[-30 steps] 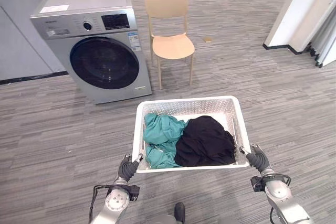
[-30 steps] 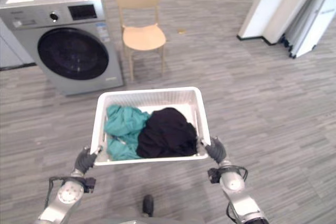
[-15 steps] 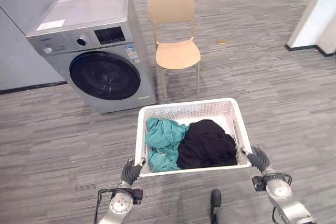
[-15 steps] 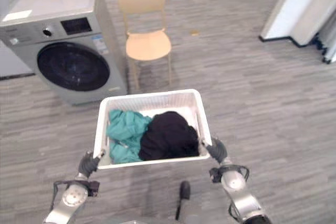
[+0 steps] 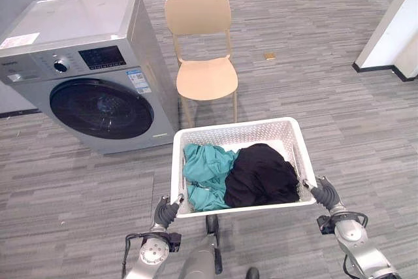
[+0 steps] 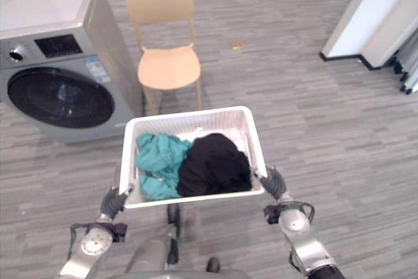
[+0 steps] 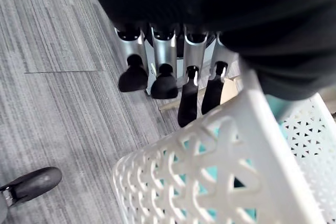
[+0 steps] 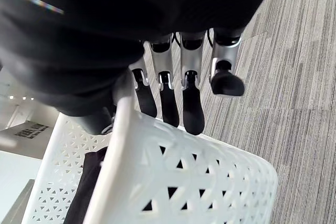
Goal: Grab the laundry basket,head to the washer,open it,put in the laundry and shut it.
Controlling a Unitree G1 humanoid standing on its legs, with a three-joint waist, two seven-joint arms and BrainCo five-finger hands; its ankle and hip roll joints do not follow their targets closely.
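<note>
A white perforated laundry basket (image 5: 297,145) is carried level between the robot's two hands, above a grey striped floor (image 5: 339,115). The left hand (image 5: 166,212) grips the basket's near left corner, and the right hand (image 5: 325,195) grips the near right corner. In each wrist view the fingers (image 7: 189,95) curl down over the rim, so both hands are closed on the basket. Holding the two near corners probably keeps the load balanced and the opening facing up, so nothing spills while walking.

Between the hands, inside the basket, lie a teal garment (image 5: 204,174) on the left-hand side and a black garment (image 5: 261,176) on the right-hand side, touching each other.

Beyond the left hand stands the silver front-loading washer (image 5: 85,89), with its round dark door (image 5: 99,108) shut. It sits ahead and to the left of the basket, so the carry to the washer looks nearly done, while opening, loading and shutting are not yet done.

Straight ahead of the hands, just beside the washer, is a pale wooden chair (image 5: 202,63).

The washer bears a white label on its top, a small sticker on its front, a knob and a dark display panel. Their print is too small to read.
</note>
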